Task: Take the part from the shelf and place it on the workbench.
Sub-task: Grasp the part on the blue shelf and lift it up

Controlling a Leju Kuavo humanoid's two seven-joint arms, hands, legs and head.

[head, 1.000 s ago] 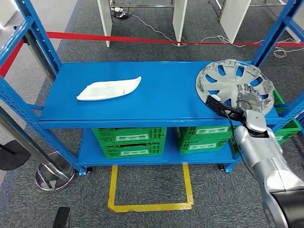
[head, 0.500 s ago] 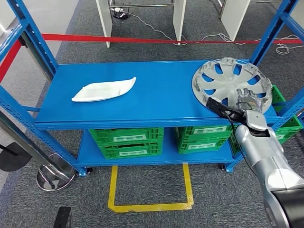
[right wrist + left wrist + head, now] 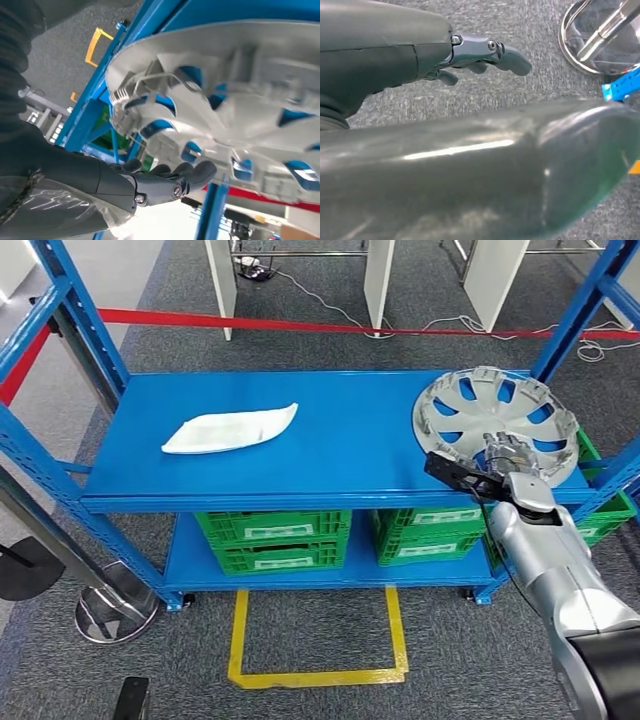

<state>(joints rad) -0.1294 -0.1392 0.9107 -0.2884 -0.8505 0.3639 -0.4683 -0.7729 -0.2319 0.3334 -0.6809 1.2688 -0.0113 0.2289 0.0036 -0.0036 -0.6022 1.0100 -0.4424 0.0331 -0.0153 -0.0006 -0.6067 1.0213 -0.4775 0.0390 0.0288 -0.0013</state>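
A silver hubcap [image 3: 494, 422] lies at the right end of the blue shelf's top board [image 3: 347, 440], its ribbed inner side and wire ring close up in the right wrist view [image 3: 226, 100]. My right hand [image 3: 507, 455] is at the hubcap's near rim, and its dark fingers [image 3: 181, 180] stretch out alongside the hubcap with a small gap, gripping nothing. A white curved part [image 3: 230, 427] lies on the left half of the same board. My left hand [image 3: 482, 52] hangs over the grey floor, its fingers loose and holding nothing.
Green crates [image 3: 275, 537] fill the lower shelf. Blue uprights [image 3: 562, 325] stand just behind and beside the hubcap. A red tape line [image 3: 302, 324] and white table legs run behind the shelf. A yellow floor marking [image 3: 317, 640] lies in front, a round steel base [image 3: 113, 612] at the left.
My right hand has sunk from over the hubcap's face to its near rim and shifted slightly left. The camera swayed a little; the hubcap and white part stayed put.
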